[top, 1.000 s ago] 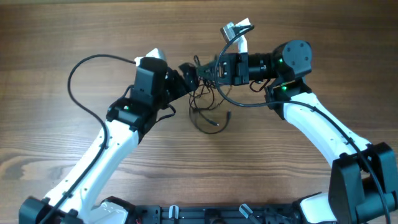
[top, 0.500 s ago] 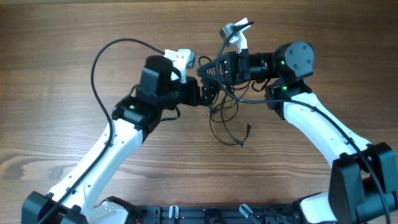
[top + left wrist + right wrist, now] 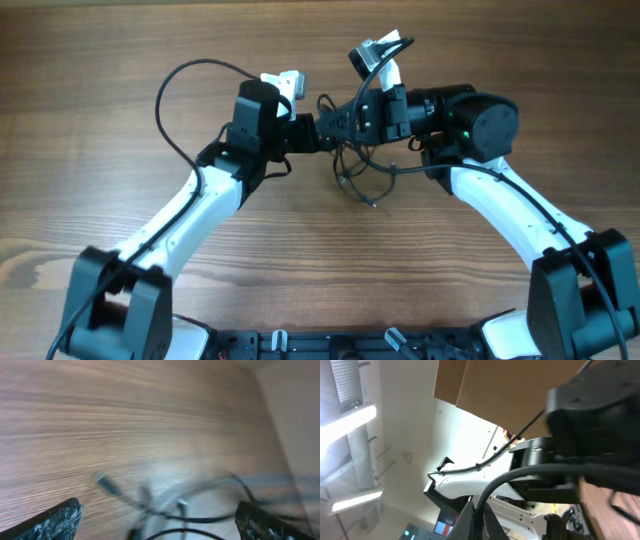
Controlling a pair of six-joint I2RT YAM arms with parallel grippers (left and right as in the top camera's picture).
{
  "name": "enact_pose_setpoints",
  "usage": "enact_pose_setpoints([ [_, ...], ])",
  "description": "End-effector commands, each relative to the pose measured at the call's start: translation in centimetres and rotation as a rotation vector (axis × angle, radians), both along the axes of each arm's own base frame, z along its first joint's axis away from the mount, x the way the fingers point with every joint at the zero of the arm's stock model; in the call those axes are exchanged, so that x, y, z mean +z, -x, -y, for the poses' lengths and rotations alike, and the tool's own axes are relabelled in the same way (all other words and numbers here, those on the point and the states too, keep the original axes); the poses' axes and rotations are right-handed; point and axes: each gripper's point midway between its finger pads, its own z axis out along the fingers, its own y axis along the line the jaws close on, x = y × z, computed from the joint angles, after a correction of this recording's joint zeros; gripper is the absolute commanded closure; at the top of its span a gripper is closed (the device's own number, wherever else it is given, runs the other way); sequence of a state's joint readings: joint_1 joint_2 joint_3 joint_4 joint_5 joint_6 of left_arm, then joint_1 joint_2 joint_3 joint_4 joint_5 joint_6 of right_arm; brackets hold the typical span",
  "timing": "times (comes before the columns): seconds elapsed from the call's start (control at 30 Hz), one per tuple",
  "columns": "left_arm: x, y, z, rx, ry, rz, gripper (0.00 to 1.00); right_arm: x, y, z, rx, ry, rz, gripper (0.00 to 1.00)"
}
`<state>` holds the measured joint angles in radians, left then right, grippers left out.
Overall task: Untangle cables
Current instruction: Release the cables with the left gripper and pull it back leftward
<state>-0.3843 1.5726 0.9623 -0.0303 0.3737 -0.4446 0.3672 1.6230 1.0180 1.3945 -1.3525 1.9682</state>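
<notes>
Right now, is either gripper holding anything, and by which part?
The right gripper is shut on the cables, pinching a strand at the top of the tangle; where along it cannot be told. The left gripper is open and holds nothing.

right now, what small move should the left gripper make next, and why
Probably close the open left gripper on the thin black cables between its fingers; they seem to hang from the shut right gripper, so a second grip allows pulling.
</notes>
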Motion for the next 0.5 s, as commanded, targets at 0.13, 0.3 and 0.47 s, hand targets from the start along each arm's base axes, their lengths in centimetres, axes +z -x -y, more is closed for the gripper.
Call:
enact_pose_setpoints([
  [0.13, -3.1, -3.6, -8.0, 0.427, -0.055, -0.121, 0.14, -0.4, 0.1, -2.1, -0.008, -0.014, 0.034, 0.95],
  [0.3, -7.8, -0.3, -19.3, 0.701, -0.232, -0.373, 0.96, -4.9, -5.2, -1.9, -0.217, 0.078, 0.045, 0.95],
  [0.47, -9.4, 2.7, -26.4, 0.858, -0.200, -0.546, 0.96, -10.3, -13.2, 2.8, -0.618, 0.263, 0.102, 0.95],
])
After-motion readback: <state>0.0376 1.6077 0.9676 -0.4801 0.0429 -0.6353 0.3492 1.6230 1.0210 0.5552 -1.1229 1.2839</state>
